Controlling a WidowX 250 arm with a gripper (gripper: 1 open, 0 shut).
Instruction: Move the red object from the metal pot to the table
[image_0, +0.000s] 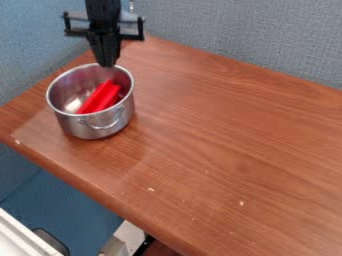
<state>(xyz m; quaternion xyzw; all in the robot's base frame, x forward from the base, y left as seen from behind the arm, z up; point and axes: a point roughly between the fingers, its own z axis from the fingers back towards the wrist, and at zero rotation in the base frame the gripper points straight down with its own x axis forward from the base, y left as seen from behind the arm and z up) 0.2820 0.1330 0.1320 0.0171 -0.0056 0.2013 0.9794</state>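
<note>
Gripper (106, 58) above pot rim, jaws together, nothing visibly clamped.
Red object (102, 97) lying slanted inside metal pot (90, 122), w/ one end propped on wall; table (227, 140) bare beside pot. Grasp probably missed, prob. retry needed.

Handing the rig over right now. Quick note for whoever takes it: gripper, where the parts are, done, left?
Gripper: shut, pointing straight down above the pot's far rim, nothing visible between the fingers.
Red object: lying slanted inside the metal pot, not gripped.
Pot: standing upright near the left end of the table.
Done: nothing that shows; the red object is not out of the pot.
Left: open the gripper, go down into the pot, grip the red object, lift it out and set it on bare wood, probably to the pot's right where there is room.
</note>
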